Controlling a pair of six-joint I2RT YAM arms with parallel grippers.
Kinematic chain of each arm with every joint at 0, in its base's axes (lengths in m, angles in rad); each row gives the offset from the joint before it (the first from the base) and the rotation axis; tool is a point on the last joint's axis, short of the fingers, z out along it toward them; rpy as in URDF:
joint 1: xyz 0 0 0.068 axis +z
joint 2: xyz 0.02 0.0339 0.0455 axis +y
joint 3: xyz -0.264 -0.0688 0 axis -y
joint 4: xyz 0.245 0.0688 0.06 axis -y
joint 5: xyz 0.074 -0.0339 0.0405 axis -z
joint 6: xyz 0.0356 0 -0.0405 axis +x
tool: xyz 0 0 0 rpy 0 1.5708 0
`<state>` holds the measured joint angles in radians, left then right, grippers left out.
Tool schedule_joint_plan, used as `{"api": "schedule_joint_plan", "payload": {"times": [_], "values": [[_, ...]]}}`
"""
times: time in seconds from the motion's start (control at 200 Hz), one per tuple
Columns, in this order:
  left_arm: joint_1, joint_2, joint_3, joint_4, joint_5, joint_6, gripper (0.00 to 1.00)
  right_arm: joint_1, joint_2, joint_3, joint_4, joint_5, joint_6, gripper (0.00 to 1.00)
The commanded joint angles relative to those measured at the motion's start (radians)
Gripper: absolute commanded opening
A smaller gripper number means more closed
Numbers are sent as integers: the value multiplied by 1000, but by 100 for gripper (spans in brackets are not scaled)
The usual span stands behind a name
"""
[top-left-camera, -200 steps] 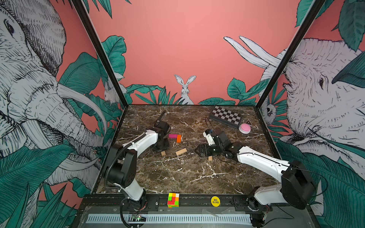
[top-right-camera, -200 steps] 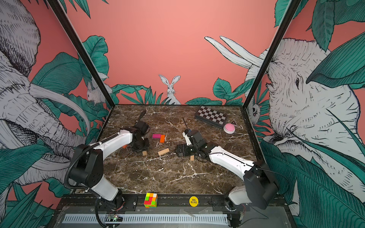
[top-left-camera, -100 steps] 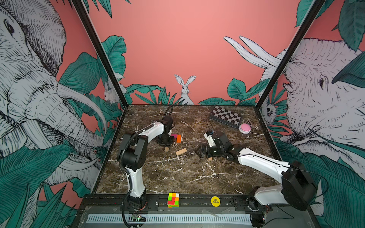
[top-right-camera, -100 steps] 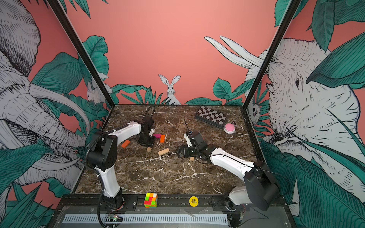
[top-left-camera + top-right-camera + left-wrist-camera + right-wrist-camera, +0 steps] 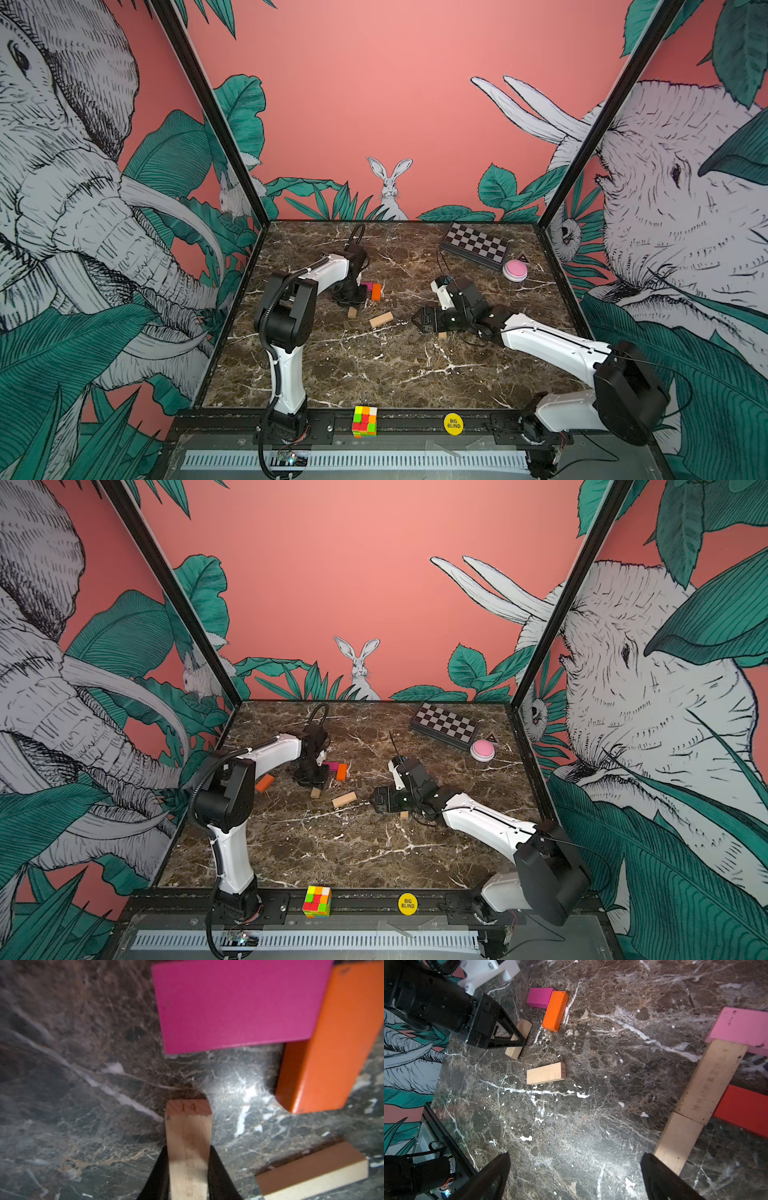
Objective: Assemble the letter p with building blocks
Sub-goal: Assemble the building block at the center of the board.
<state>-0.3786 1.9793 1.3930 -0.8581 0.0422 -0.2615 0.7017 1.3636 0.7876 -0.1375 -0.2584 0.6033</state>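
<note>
Left gripper (image 5: 188, 1159) clamped on tan block (image 5: 188, 1124), near magenta block (image 5: 239, 1005) and orange block (image 5: 324, 1053); right gripper (image 5: 577, 1174) spread wide, empty, over marble table (image 5: 571, 1126).

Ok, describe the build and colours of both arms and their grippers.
The left arm and right arm have smooth white links joined by bulky black joint housings. A ribbed black cable runs along the left one. The left gripper and right gripper carry black tapered fingers; the left's show triangular cut-outs.

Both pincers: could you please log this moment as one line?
left pincer: shut on plain tan wooden block | right pincer: open
</note>
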Motion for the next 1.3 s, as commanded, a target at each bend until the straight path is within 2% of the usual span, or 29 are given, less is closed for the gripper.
{"api": "schedule_joint_plan", "payload": {"times": [0.0,0.21,0.735,1.295], "values": [[1,6,12,-13,-29,-46,3,-4,-18,-13,35,-2,15,98],[1,2,0,4,-47,-90,3,-3,2,-4,35,-28,21,98],[-21,58,57,8,-61,-84,1,-2,99,96,-33,-95,30,98],[-36,93,72,8,-64,-90,1,-2,111,133,-70,-83,34,98]]}}
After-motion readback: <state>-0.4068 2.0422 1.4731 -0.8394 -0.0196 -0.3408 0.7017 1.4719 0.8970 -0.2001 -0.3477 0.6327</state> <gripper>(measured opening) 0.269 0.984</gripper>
